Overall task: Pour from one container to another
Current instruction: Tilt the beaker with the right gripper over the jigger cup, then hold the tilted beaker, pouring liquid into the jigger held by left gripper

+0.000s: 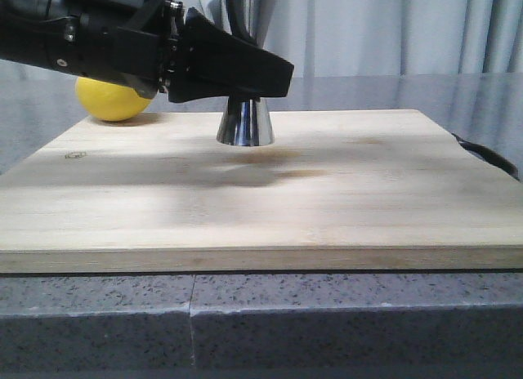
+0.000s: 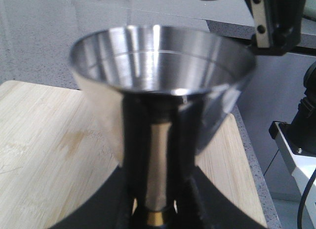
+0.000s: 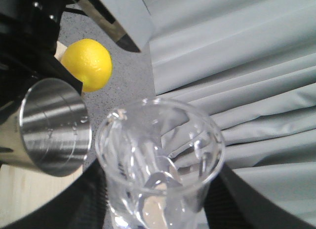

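Left pincer (image 2: pixel 158 209) grips my jigger (image 2: pixel 160 86) at waist, upright above board (image 1: pixel 343 199) nr lemon (image 1: pixel 110 101). Right pincer (image 3: pixel 158 209) clamps beaker (image 3: pixel 160 160), held aloft just beside jigger rim, w/ mouth toward camera.

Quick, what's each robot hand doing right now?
Left hand: closed around the steel jigger, at its waist.
Right hand: closed around the glass beaker, beside the jigger.
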Action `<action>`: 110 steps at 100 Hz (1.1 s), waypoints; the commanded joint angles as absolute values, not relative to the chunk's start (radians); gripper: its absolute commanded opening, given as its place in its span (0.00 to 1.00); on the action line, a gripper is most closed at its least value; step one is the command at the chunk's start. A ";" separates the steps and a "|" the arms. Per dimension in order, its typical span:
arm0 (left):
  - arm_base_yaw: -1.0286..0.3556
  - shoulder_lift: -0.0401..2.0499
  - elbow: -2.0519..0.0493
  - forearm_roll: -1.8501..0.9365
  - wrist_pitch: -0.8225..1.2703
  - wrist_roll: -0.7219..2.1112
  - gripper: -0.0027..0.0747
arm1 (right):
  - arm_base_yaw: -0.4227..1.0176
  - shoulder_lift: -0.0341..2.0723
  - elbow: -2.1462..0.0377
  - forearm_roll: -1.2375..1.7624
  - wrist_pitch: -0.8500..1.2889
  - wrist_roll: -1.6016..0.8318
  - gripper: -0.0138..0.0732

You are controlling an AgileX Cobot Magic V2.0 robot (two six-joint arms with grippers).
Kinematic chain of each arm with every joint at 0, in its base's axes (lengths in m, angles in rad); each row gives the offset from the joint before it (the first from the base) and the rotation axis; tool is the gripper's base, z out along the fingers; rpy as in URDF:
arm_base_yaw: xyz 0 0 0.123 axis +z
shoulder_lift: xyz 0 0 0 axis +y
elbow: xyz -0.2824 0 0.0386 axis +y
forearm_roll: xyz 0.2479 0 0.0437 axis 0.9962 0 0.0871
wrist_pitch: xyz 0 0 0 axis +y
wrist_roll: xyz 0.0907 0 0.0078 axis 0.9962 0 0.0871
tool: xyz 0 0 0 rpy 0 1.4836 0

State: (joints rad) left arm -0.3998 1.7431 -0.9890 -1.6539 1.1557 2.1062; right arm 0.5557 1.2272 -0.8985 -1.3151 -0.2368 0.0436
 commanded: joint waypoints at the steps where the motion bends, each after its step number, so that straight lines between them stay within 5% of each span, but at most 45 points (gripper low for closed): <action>1: -0.408 1.694 -1.017 -1.725 1.283 2.099 0.01 | 0.557 1.206 -0.935 -1.317 -0.264 0.040 0.41; 110: -0.408 1.694 -1.017 -1.686 1.283 2.099 0.01 | 0.557 1.206 -0.935 -1.410 -0.257 0.040 0.41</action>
